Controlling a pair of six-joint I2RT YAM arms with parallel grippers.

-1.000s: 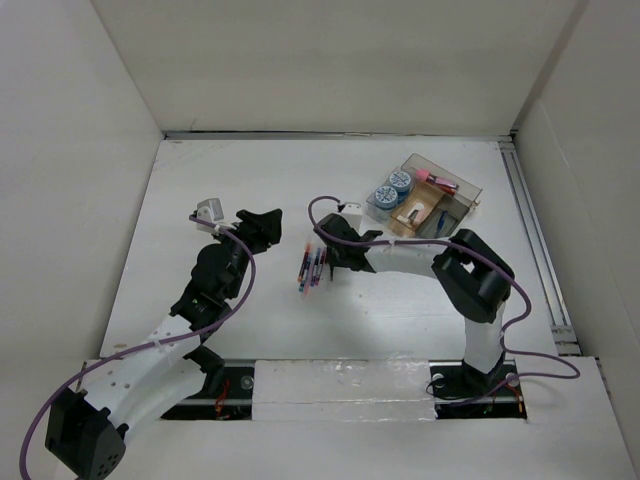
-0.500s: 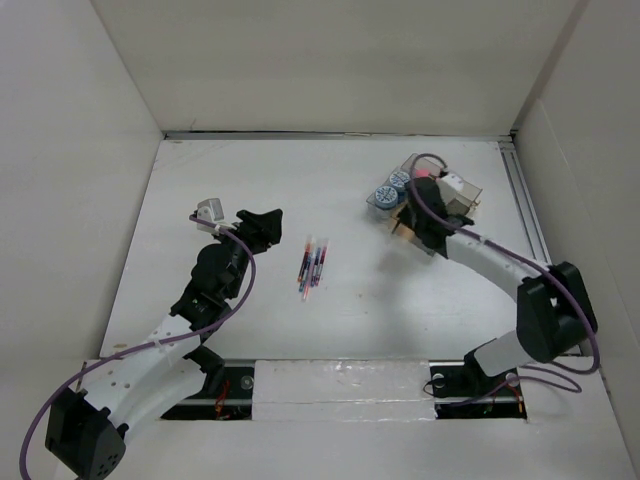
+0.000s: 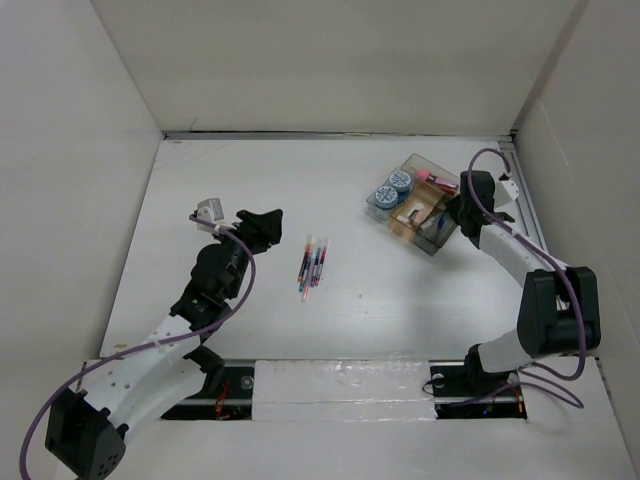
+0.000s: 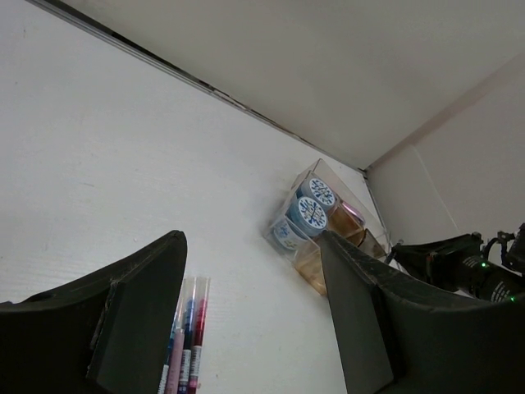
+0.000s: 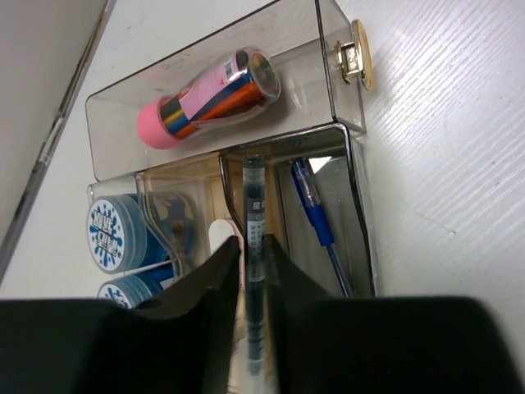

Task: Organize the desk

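The desk (image 3: 400, 310) is a white tabletop. Near its middle lies a small bunch of pens (image 3: 312, 264), also in the left wrist view as the pens (image 4: 189, 345). My left gripper (image 3: 262, 222) hovers left of them, its jaws (image 4: 250, 246) wide open and empty. My right gripper (image 3: 450, 215) is over the clear tray (image 3: 470, 190) at the back right. In the right wrist view the right gripper (image 5: 254, 242) is closed on a dark pen (image 5: 253, 205) that points into a tray compartment.
The tray also holds a blue pen (image 5: 316, 213), a pink-capped tube (image 5: 209, 97) and blue round tubs (image 5: 115, 234). A brass knob (image 5: 358, 54) sits on its corner. A metal rail (image 3: 530, 230) runs along the right edge, and pale walls enclose the desk.
My right arm has swung from the pens at mid-desk to the tray at the back right, carrying the dark pen. The left arm has not moved.
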